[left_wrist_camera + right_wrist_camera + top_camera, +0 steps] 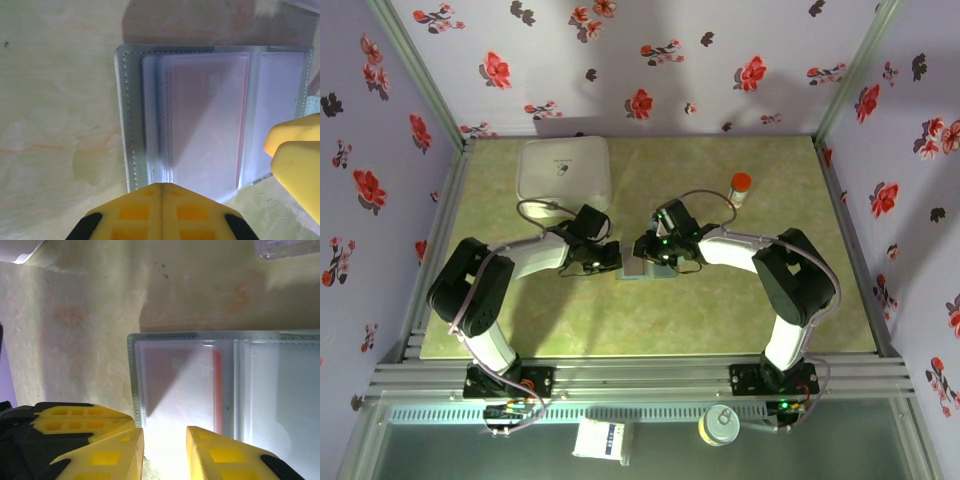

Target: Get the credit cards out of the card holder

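Left claw (161, 187) clenched at the card holder (200, 115) edge, right claw (165, 440) parted — arms (530, 255) bent inward

Obscured items
Card holder (134, 380): right panel cut off by frame edge; red-orange card (217, 390) blurred sliver behind frosted sleeve (175, 390).

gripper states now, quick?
Left gripper: closed, tips at the edge of the card holder.
Right gripper: jaws a little apart at the card holder; a grip cannot be told.
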Motion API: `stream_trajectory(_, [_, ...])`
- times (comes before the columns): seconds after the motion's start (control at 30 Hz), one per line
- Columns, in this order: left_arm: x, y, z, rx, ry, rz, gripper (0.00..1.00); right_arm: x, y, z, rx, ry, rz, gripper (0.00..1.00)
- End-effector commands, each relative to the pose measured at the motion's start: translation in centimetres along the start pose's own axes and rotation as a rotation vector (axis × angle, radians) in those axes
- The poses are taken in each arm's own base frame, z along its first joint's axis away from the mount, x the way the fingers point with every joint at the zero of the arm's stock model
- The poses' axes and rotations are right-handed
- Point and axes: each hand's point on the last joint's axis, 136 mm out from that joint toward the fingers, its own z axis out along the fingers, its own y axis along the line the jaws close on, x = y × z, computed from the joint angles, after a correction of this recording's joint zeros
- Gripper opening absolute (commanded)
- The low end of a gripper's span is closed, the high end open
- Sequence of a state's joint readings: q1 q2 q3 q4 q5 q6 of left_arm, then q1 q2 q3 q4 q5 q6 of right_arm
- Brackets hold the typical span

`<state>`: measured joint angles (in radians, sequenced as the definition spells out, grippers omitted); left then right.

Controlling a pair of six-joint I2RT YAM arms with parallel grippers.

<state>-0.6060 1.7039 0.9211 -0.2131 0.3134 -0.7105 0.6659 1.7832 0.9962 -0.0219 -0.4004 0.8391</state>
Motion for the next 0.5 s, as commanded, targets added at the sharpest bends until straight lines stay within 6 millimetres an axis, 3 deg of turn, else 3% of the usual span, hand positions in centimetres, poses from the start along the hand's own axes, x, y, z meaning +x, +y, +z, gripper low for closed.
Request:
stream_trajectory(0.0, [-0.1,1.2,0.3,-0.035,0.011,0.007,0.00,-0.3,1.0,0.3,-0.017,0.014,0.007,0.30])
stream_trajectory(0.2, [-0.1,1.6,0.3,-0.033,0.016,0.000,0.00,0.1,1.0,0.8,-0.008,0.052,-0.001,0.23])
stream_trajectory(0.47, [0.2,1.9,0.6,-0.033,0.031,-0.005,0.00,0.8,0.1,1.2,0.045,0.086,-0.014,0.23])
